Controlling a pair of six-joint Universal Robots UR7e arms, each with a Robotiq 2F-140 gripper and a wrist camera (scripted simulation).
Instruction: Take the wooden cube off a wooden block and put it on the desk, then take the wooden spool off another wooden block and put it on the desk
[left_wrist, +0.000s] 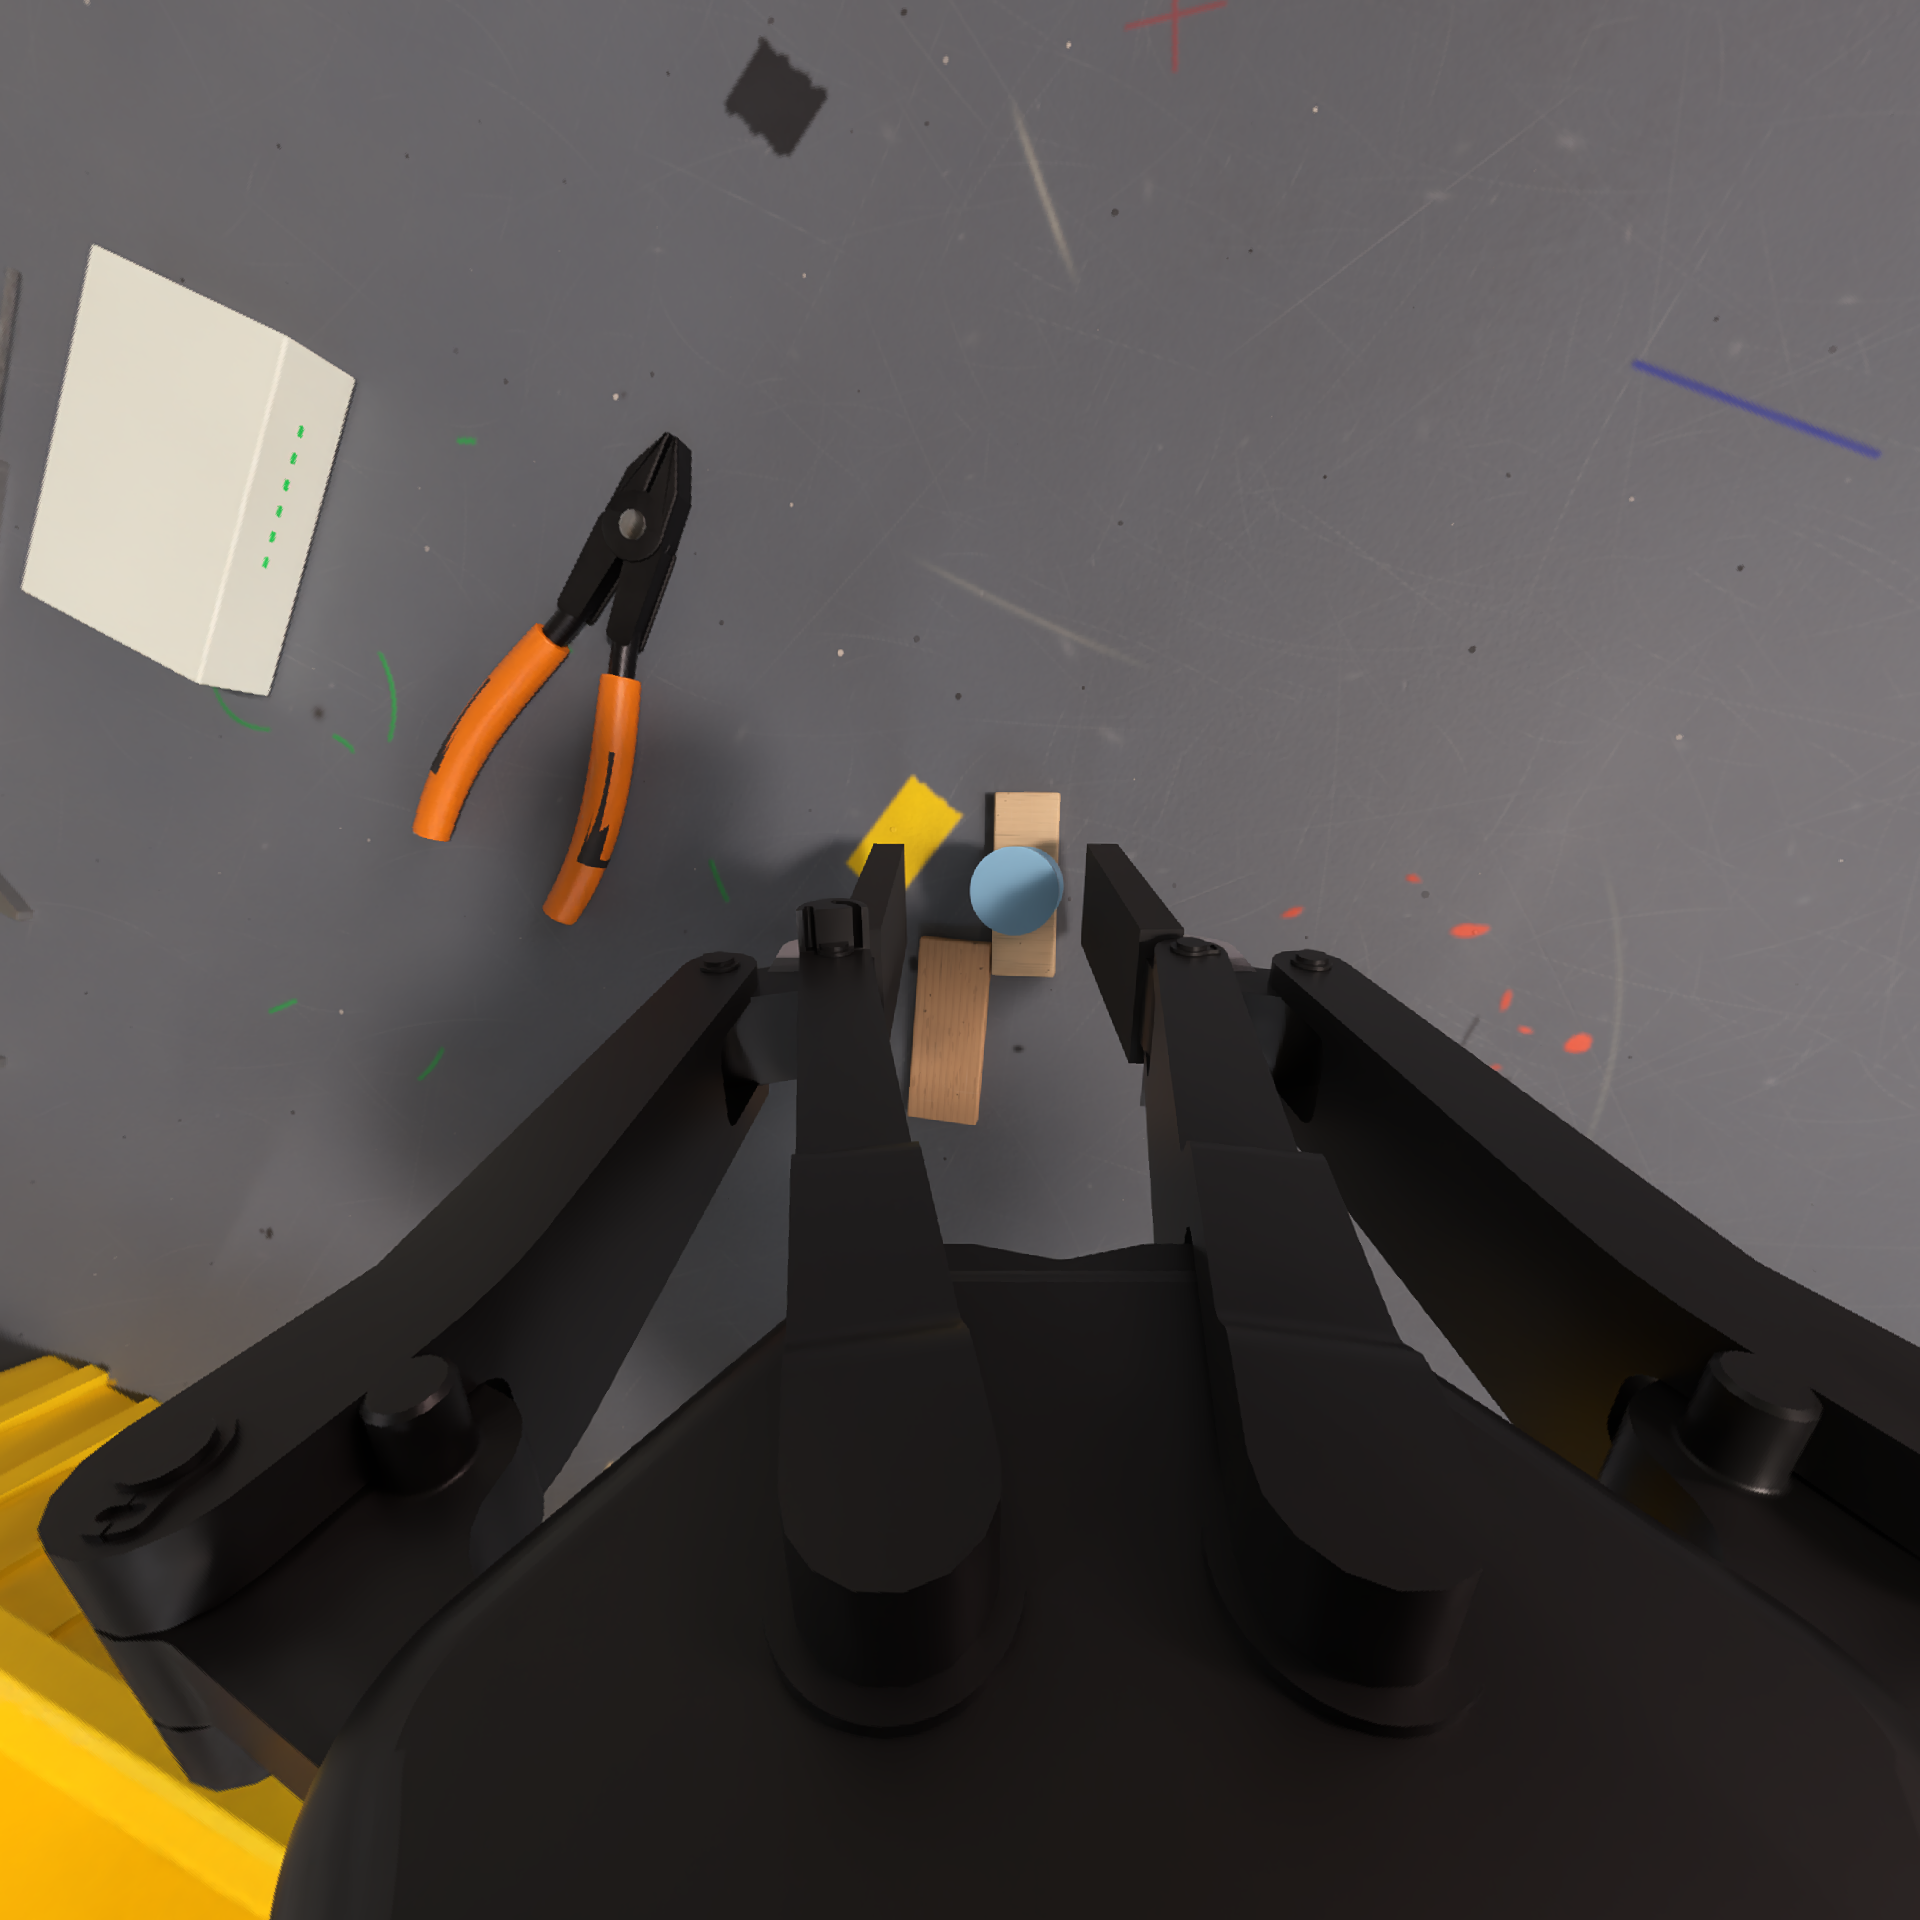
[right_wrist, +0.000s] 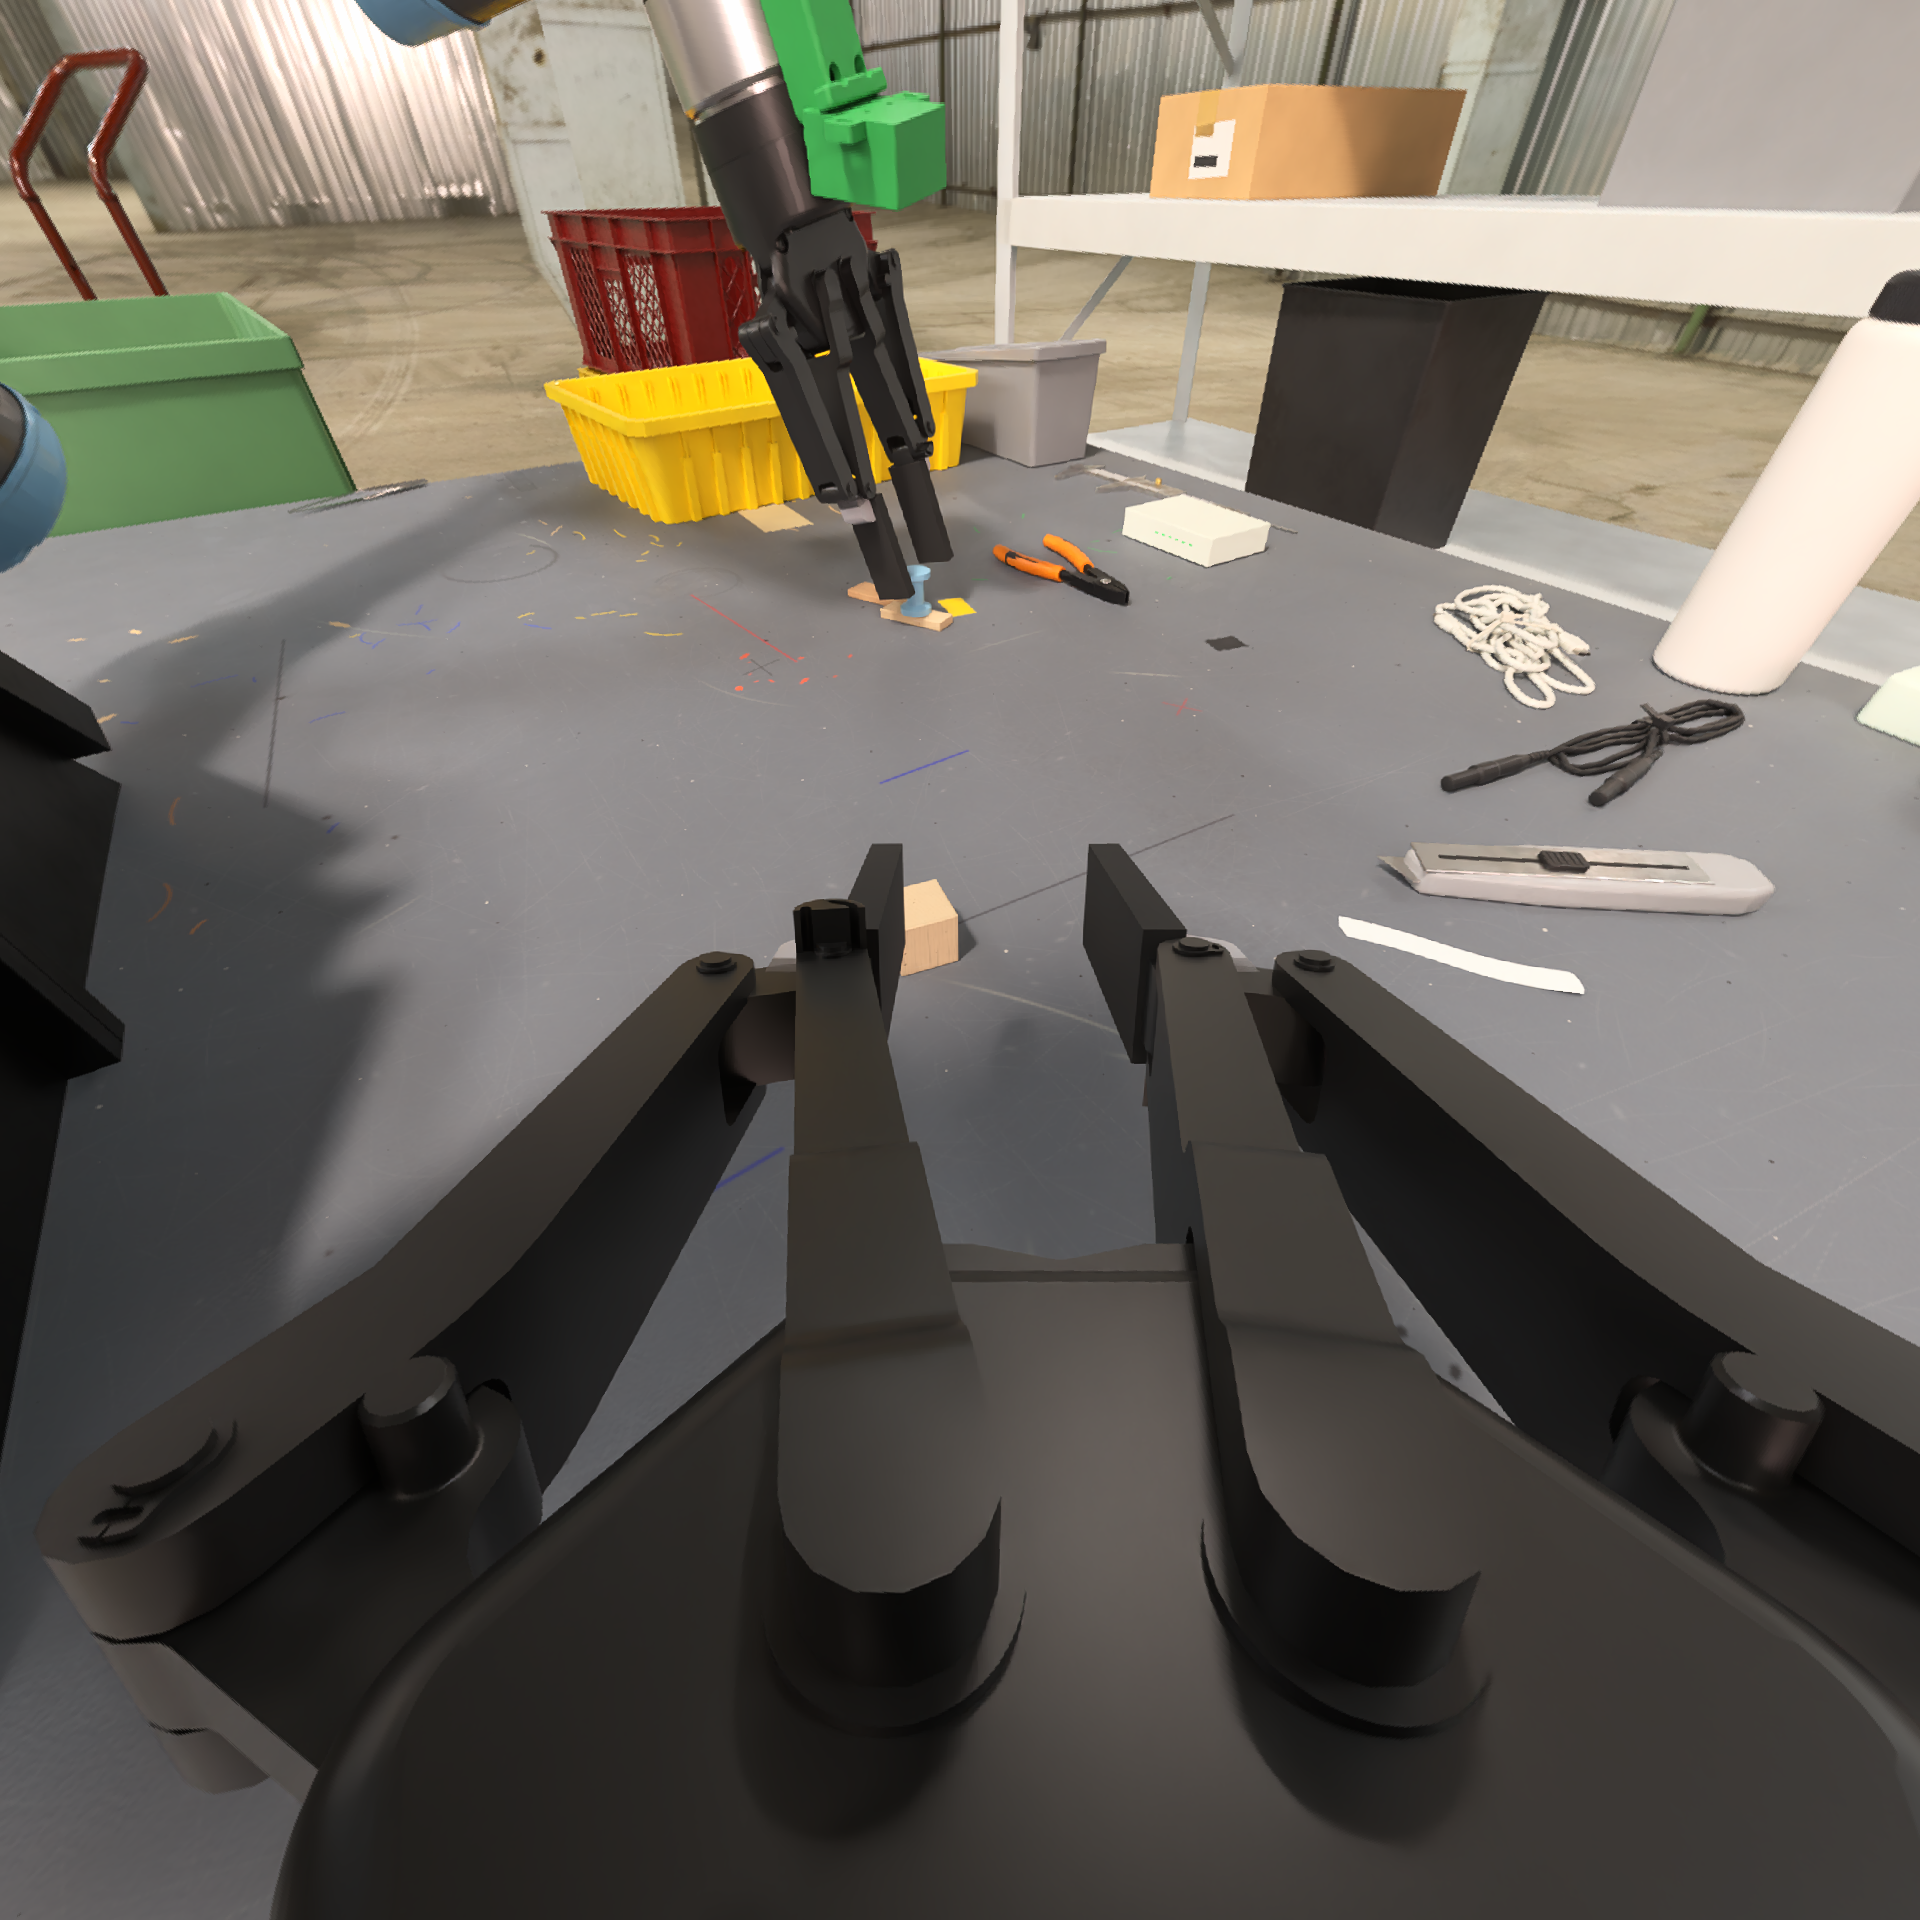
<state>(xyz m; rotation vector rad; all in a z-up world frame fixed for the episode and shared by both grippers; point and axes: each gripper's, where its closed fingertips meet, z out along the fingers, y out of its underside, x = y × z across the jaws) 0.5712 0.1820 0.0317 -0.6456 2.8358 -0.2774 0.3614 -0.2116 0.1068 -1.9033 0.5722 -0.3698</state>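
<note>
In the left wrist view my left gripper (left_wrist: 995, 904) is open, pointing down, with its fingers on either side of the blue spool (left_wrist: 1016, 889). The spool stands upright on a wooden block (left_wrist: 1027, 816). A second wooden block (left_wrist: 947, 1031) lies bare beside it. The right wrist view shows the spool (right_wrist: 918, 590), the blocks (right_wrist: 918, 617) and the left gripper (right_wrist: 912, 566) far off. My right gripper (right_wrist: 992, 904) is open and empty, low over the desk. The wooden cube (right_wrist: 930, 923) rests on the desk just beyond its left finger (right_wrist: 883, 894).
Orange-handled pliers (left_wrist: 582, 665) and a white box (left_wrist: 187, 468) lie right of the blocks in the right wrist view, with a yellow patch (left_wrist: 914, 821) beside them. A yellow crate (right_wrist: 707, 436) stands at the desk's far edge. A rope (right_wrist: 1512, 639), black cable (right_wrist: 1621, 748), utility knife (right_wrist: 1579, 881) and white bottle (right_wrist: 1808, 499) are at right.
</note>
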